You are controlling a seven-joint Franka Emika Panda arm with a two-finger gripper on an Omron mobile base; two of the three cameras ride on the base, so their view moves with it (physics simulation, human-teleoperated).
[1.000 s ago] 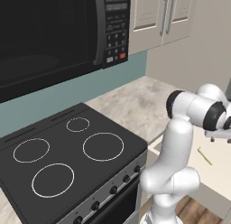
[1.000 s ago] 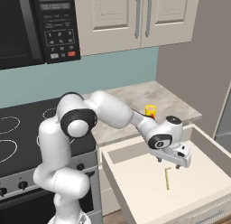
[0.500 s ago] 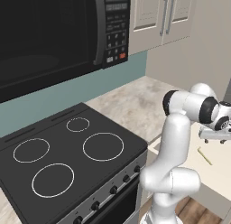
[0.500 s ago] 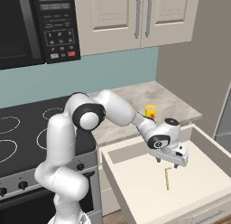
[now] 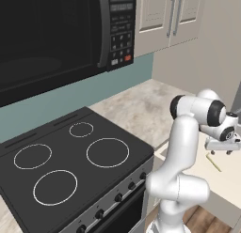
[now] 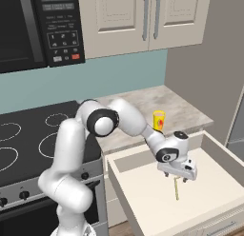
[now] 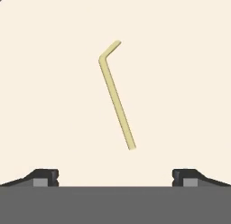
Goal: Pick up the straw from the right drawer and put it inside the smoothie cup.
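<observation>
The straw (image 7: 117,101), thin and yellowish with a bent tip, lies flat on the floor of the open right drawer (image 6: 138,197). My gripper (image 6: 176,177) hangs open just above it, pointing down, jaws spread wide on either side of the straw (image 6: 176,188) and apart from it. In the hand view the gripper (image 7: 115,177) has nothing between its fingertips (image 7: 45,175). The smoothie cup (image 6: 158,120), small and yellow, stands upright on the counter behind the drawer. From the left base camera the gripper (image 5: 219,151) hovers over the straw (image 5: 213,161) in the drawer (image 5: 226,178).
A black stove (image 5: 75,157) with several burner rings sits left of the stone counter (image 6: 143,106). A microwave (image 5: 56,34) and cream wall cabinets (image 6: 138,21) hang above. The drawer's raised side walls (image 6: 224,152) frame the straw.
The hand has sunk a little lower toward the straw, and the arm's elbow has swung to the right. The straw and cup have not moved.
</observation>
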